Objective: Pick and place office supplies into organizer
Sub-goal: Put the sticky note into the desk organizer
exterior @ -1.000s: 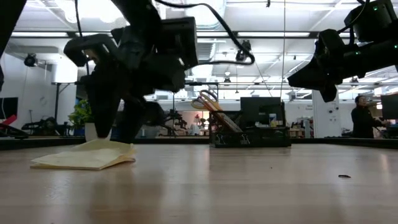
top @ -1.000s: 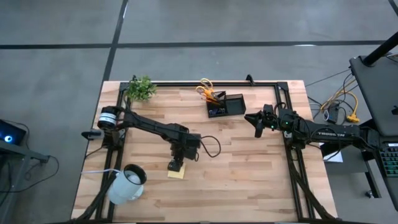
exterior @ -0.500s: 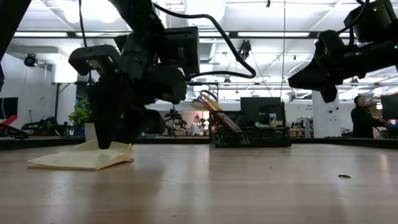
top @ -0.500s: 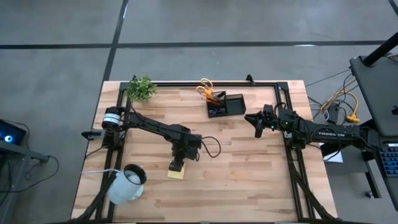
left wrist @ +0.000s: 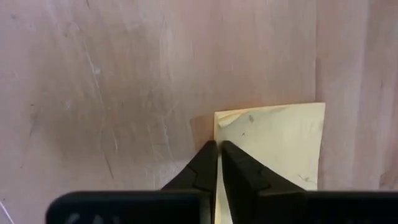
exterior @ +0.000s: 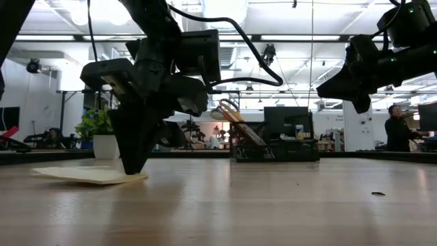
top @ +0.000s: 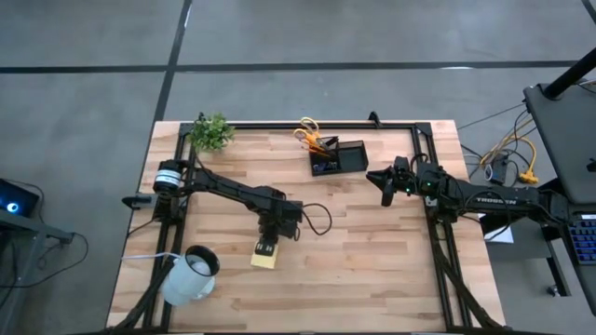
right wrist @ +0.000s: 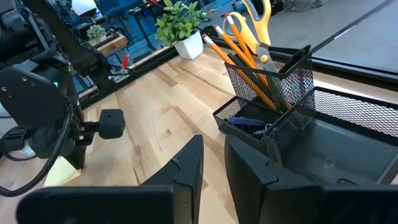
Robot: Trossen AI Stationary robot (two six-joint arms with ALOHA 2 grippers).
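one sticky-note pad (top: 264, 260), one organizer (top: 339, 157), two pincers.

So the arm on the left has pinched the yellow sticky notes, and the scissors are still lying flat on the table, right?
Not quite. The left gripper is shut on the sticky notes, but the scissors stand upright in the organizer with the pencils, as the right wrist view shows.

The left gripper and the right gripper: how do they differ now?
The left gripper is down at the table, jaws shut on the edge of the yellow sticky-note pad; the right gripper hangs in the air near the organizer, holding nothing, jaws slightly apart. Both are dark and two-fingered.
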